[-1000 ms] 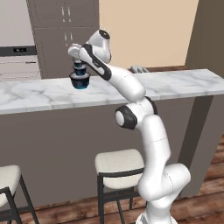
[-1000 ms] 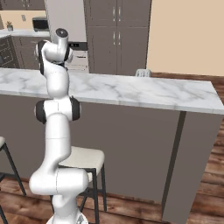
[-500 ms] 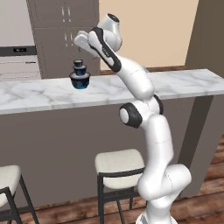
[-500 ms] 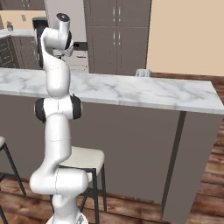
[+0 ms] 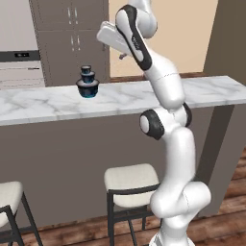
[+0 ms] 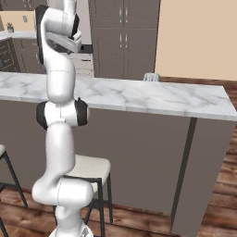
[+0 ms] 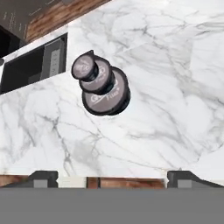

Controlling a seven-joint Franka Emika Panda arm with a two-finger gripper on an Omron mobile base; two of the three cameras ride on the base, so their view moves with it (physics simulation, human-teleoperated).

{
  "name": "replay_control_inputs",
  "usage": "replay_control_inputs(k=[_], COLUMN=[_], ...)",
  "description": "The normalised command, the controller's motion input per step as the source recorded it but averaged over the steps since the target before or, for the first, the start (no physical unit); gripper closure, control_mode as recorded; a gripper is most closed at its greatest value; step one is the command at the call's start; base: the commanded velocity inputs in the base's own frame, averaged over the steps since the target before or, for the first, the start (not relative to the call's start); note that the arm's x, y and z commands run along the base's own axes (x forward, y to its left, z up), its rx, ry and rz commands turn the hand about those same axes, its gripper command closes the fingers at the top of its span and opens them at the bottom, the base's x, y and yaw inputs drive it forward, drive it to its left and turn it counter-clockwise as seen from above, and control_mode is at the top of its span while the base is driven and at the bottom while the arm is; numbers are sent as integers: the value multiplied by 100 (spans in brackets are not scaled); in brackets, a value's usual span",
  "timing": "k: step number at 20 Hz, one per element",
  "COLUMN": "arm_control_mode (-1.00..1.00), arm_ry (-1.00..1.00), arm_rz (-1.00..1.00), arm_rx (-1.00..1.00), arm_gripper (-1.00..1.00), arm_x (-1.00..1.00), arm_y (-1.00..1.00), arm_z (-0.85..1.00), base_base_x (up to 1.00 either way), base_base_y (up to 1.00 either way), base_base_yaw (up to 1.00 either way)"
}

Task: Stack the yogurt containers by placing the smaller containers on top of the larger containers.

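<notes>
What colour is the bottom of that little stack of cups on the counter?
Glossy bright blue, under dark cups with pale grey tops. The left base view shows it best.

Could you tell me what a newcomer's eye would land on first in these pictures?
Probably the yogurt containers, three dark cups stacked in a small tower, largest at the bottom, on the marble counter. Next, the white arm rearing high above the counter, its open pincer empty and well above the stack.
</notes>
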Motion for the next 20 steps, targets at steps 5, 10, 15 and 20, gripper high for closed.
replay_control_inputs(k=[5,10,15,20], arm_control_mode=[-100,-100,-100,-100], arm_ry=[-9,14,32,27], arm_rz=[0,0,0,0], arm_rx=[-3,-27,-43,-44], arm_gripper=[-100,-100,-100,-100], arm_x=[-100,-100,-100,-100], arm_y=[-74,-33,-12,-11], arm_z=[-72,-100,-100,-100], base_base_x=[0,0,0,0], base_base_y=[0,0,0,0], base_base_yaw=[0,0,0,0])
